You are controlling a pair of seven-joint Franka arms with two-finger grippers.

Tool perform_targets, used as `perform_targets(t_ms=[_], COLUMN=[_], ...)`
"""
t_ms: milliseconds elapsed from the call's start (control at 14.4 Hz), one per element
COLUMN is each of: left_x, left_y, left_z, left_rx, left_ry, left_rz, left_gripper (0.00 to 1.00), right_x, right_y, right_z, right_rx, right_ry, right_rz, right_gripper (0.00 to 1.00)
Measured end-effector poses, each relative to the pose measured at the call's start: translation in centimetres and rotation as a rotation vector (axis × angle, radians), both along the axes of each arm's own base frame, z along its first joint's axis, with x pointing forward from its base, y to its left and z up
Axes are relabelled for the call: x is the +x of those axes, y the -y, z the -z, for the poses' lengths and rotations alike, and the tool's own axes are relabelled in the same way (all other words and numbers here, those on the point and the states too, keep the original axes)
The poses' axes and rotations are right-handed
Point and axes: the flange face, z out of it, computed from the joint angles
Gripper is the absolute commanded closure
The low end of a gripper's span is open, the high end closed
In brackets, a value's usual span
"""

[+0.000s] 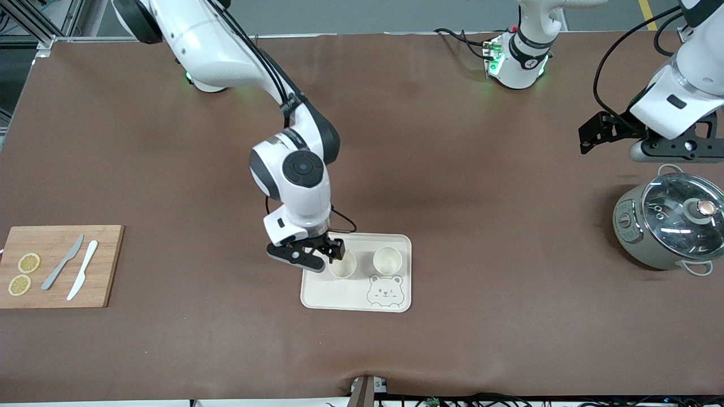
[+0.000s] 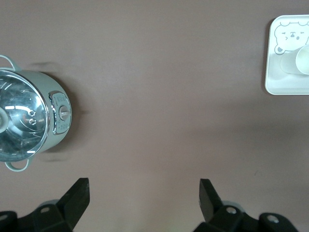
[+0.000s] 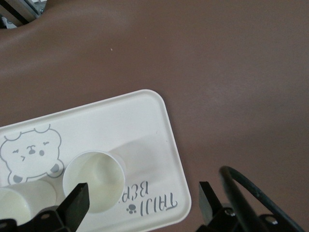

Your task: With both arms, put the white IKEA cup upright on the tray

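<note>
Table, brown covering: bear-face tray directly beneath the right gripper; wooden cutting board well away from it, toward the right arm's end of the table. Glass-lidded cooking pot just below the left gripper.

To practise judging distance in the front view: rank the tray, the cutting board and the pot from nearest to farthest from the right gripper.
1. Tray: directly under the open right gripper.
2. Cutting board: at the right arm's end of the table.
3. Pot: at the left arm's end.
</note>
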Motion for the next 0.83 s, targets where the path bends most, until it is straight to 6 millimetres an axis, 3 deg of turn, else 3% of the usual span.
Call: perform_targets(t_ms=[208, 486, 833], left_x=[-0.3, -0.1, 0.7], left_y=[-0.3, -1.3, -1.6], left_z=[-0.1, -0.1, -0.6], left_rx=[-0.001, -0.053, -0.067], left_ry=[0.0, -0.004, 0.016], left_rz=[0.007, 0.008, 0.032], left_gripper=[0.0, 0.0, 0.0], right_x=[0.1, -0.2, -1.1], right_y=[3.5, 7.7, 15.5], right_z=[-5.7, -10.5, -17.5], right_rx=[-0.007, -0.01, -0.011], right_ry=[-0.053, -0.128, -0.215], right_rz=[-0.017, -0.057, -0.127], right_gripper=[0.0, 0.0, 0.0])
